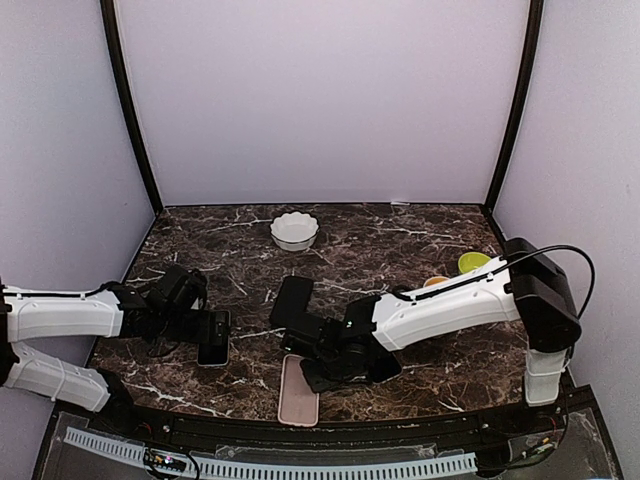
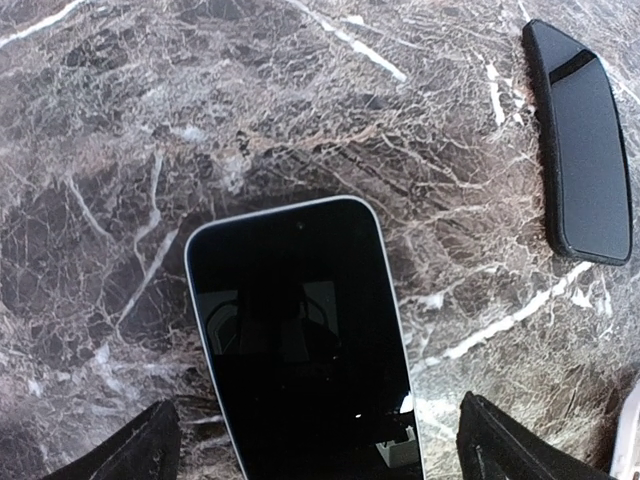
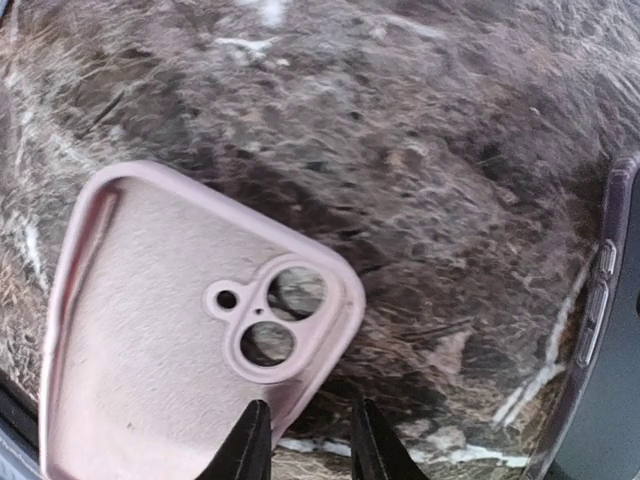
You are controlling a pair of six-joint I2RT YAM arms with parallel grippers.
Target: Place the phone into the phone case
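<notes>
The left arm (image 1: 60,312) extends from the left side toward the centre with its forearm nearly level. The left end effector (image 2: 325,445) is pitched downward, with its fingers (image 2: 150,450) spread to full width. The right arm (image 1: 450,300) rises from its base at the right and reaches leftward and down to the near centre. The right end effector (image 3: 308,440) points steeply downward, and its two fingertips (image 3: 250,445) stand close together with a narrow gap between them.
</notes>
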